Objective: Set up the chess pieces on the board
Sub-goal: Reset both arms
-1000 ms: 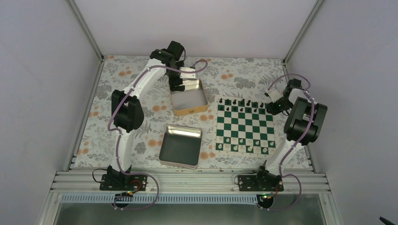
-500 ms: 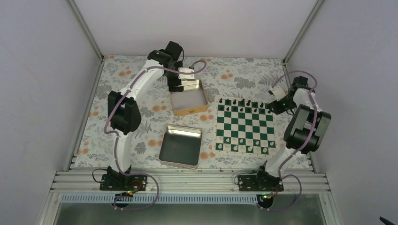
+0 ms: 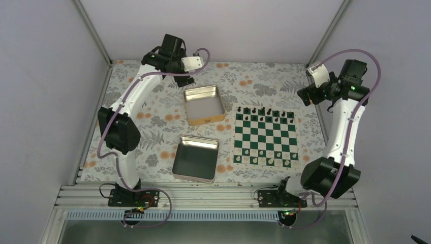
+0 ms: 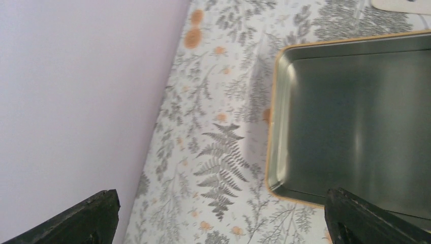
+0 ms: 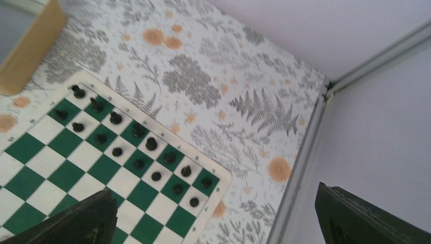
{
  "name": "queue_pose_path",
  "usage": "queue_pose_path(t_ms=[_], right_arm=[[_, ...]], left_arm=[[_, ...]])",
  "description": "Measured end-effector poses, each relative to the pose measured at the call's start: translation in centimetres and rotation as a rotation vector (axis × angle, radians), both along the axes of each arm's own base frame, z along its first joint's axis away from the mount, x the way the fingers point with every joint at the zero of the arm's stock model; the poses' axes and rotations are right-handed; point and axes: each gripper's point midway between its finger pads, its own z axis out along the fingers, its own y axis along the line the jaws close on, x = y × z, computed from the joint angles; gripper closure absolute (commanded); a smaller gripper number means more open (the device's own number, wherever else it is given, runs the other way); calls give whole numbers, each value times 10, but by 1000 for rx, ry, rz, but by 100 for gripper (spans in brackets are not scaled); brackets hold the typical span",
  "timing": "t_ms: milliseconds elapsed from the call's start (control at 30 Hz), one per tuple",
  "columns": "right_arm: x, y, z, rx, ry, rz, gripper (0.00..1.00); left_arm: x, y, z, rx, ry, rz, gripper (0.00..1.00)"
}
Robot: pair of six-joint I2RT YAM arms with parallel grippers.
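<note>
Change: right gripper [image 5: 213,193] has swung up off the board [image 3: 265,138] to the upper right of the frame, jaws now wide apart, nothing held.
Left gripper [image 4: 222,194]: lifted clear of far tin [image 3: 223,109], jaws apart, bare.
Chess pieces [image 5: 138,129]: 16 black figures fill the board's 2 upper rows.
Meaning: black side looks complete.
Around: far tin and near tin [image 3: 198,143] sit left of the board; neither blocks it.

There is one chessboard [image 5: 30,147]. On it stand sixteen black chess pieces [image 5: 138,130], eight in the outer row and eight in the row next to it. A few white pieces [image 3: 271,161] sit on the opposite rows, too small to count. Two metal tins lie on the table: one with gold sides [image 3: 207,120], one plain silver [image 3: 195,158]. Two robot arms stand there, a left arm [image 3: 133,96] and a right arm [image 3: 341,127].
</note>
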Motion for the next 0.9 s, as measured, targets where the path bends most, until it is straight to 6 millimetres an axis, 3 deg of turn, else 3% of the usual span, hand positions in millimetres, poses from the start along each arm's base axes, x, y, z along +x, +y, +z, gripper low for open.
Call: queue_pose_path(t_ms=[133, 367, 633, 900], right_arm=[[-3, 14, 5, 27, -43, 47, 0], [-3, 40, -12, 140, -65, 162, 0], [11, 43, -23, 169, -64, 175, 0], [10, 46, -35, 174, -38, 177, 0]], left_arm=[[3, 12, 16, -31, -45, 41, 0], [-1, 12, 19, -49, -58, 43, 0], [-2, 9, 19, -68, -52, 36, 0], [-2, 8, 19, -70, -49, 36, 0]])
